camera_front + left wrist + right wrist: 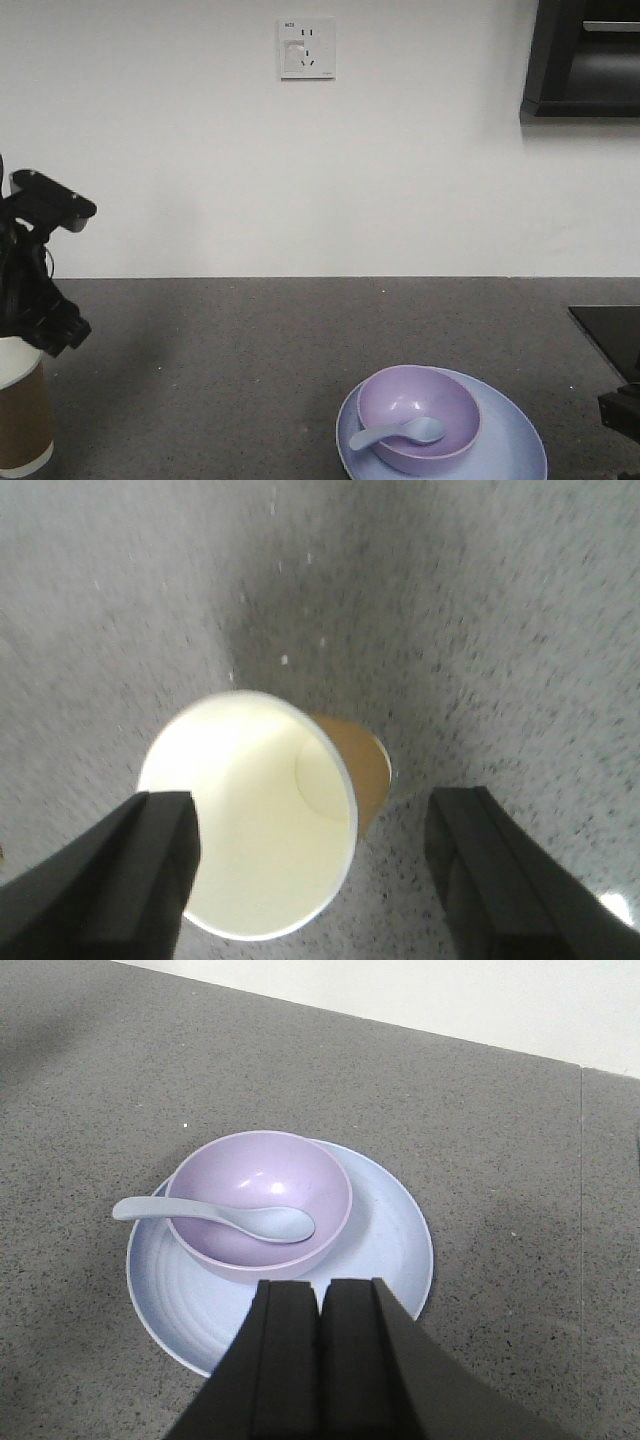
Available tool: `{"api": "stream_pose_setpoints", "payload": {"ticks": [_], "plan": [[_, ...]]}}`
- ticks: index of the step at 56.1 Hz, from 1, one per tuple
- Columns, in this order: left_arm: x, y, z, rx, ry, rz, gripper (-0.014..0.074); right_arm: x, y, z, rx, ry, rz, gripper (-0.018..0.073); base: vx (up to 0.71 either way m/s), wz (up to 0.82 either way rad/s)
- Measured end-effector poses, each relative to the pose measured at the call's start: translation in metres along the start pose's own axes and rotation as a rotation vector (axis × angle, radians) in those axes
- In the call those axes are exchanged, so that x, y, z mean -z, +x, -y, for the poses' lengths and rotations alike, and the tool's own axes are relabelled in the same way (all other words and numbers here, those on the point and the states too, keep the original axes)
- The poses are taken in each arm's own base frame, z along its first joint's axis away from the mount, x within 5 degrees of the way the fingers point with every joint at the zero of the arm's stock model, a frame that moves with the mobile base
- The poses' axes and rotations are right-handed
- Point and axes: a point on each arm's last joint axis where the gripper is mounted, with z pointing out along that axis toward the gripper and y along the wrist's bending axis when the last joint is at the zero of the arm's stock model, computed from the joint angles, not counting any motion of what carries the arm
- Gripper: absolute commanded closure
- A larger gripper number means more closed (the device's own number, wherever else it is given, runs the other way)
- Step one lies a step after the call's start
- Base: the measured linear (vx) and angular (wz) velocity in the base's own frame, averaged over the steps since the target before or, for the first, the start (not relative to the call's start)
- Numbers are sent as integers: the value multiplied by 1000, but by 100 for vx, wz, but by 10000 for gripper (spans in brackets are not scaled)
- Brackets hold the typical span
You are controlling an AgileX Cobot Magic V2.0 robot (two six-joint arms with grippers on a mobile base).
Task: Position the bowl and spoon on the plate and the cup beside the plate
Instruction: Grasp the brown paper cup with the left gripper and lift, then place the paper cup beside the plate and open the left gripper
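Observation:
The brown paper cup (250, 820) stands upright on the grey counter, seen from above with its cream inside showing. My left gripper (310, 865) is open above it, one finger over the cup's left rim and the other well to its right. In the front view the cup (20, 415) sits at the far left under the left arm (40, 300). The lavender bowl (258, 1175) rests on the pale blue plate (390, 1250), with the spoon (270, 1222) lying across it, scoop inside. My right gripper (320, 1295) is shut and empty, held high off to the right of the plate.
The counter (250, 350) ends at a white wall with a socket (306, 48). A black flat surface (610, 330) lies at the right edge. A dark cabinet (585, 60) hangs at the upper right. Bowl and plate (510, 440) sit at the front right.

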Motion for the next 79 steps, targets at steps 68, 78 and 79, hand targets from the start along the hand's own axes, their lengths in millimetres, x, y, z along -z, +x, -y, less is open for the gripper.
{"api": "stream_pose_setpoints", "payload": {"ticks": [68,78,79], "plan": [[25,-7,24,-73,220,213,599,-8,1,1,-22,-14,-22,568,0,0],[79,-21,68,-252,343,402,596,-8,0,0,-27,-18,-21,568,0,0],[81,-21,72,-264,350,409,596,-8,0,0,-27,-18,-21,568,0,0]]}}
